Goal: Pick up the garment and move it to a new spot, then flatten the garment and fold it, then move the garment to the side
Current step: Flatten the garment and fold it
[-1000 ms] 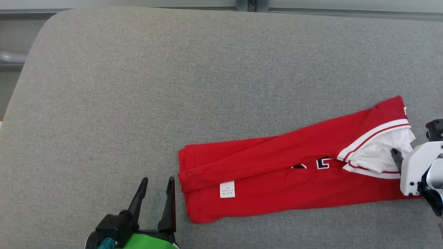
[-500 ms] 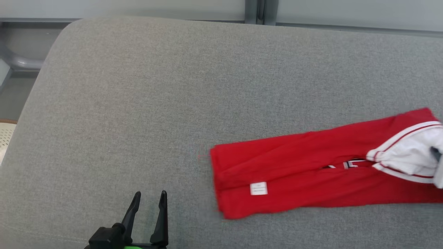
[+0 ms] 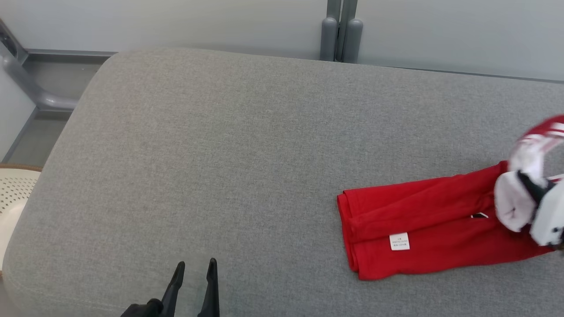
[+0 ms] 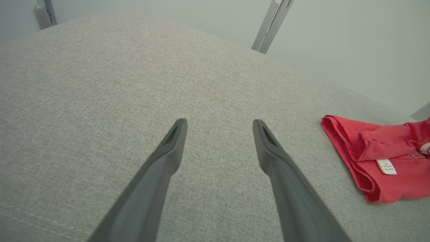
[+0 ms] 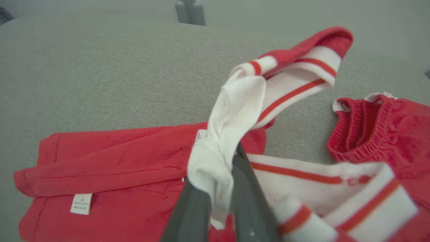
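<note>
The right gripper point(image 3: 533, 190) pinches white cloth of the red garment point(image 3: 418, 220), which stretches leftward from it along the grey cushion point(image 3: 220, 154)

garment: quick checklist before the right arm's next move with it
1. Right gripper shut on the garment: ok, it pinches a bunch of white fabric.
2. Fold holding together: not ok, the striped end is lifted and loose.
3. Left gripper open and apart from the garment: ok.
4. Bare grey cushion beside the garment: ok.
5. Red gathered piece part of the garment or separate: cannot tell.
</note>
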Motion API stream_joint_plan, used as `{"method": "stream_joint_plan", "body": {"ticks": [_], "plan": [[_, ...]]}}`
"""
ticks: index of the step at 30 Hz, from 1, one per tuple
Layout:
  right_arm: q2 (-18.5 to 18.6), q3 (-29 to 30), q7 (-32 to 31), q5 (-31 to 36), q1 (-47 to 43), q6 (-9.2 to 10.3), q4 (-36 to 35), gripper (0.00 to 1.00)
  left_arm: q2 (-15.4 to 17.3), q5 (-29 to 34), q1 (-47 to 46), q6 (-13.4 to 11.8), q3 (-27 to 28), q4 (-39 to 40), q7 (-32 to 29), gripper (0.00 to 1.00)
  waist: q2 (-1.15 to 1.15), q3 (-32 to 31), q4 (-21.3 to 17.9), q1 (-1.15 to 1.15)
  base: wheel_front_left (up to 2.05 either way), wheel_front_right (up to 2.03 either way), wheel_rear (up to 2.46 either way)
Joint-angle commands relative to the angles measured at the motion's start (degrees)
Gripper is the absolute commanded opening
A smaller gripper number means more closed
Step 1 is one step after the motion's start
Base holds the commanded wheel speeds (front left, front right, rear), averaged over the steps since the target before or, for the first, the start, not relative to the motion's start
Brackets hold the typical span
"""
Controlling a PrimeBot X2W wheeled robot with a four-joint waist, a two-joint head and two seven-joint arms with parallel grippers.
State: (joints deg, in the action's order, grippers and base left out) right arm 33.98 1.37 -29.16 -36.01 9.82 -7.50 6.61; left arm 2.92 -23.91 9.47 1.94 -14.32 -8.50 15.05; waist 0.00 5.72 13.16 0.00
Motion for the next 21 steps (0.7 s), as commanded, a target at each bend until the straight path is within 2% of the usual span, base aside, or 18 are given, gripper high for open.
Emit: {"method": "stream_joint_plan", "body": {"ticks": [1, 5, 9, 14, 21], "plan": [[-1.85, -2.14, 0.34, -0.38, -0.5, 0.04, -1.59, 0.0, 0.04, 0.03, 0.72, -0.28, -0.08, -0.17, 0.15, 1.0, 0.0, -0.12, -0.39, 0.0, 0.0, 0.0, 0.0], [-9.28, -10.93, 0.82, -0.19, -0.85, 0.03, -2.83, 0.0, 0.06, 0.27, 0.03, -0.47, -0.91, -1.21, 0.14, 1.0, 0.0, -0.12, -0.77, 0.0, 0.0, 0.0, 0.0], [-15.84, -14.98, 3.65, 1.02, -1.32, 0.02, -0.15, 0.0, 0.06, 0.54, -0.82, -0.6, -1.1, -1.76, 0.15, 1.0, 0.0, -0.32, -0.28, 0.0, 0.0, 0.0, 0.0], [-21.23, -16.52, 6.41, 3.4, -1.71, 0.03, 3.25, 0.0, 0.05, 1.01, 0.12, -0.89, -0.47, -2.39, 0.15, 1.0, 0.0, -0.69, -0.24, 0.0, 0.0, 0.0, 0.0], [-26.17, -15.35, 9.29, 6.67, -0.33, 0.03, 7.78, 0.0, 0.05, 1.21, 0.45, -0.5, -0.99, -2.99, 0.15, 1.0, 0.0, -1.36, -0.75, 0.0, 0.0, 0.0, 0.0]]}}
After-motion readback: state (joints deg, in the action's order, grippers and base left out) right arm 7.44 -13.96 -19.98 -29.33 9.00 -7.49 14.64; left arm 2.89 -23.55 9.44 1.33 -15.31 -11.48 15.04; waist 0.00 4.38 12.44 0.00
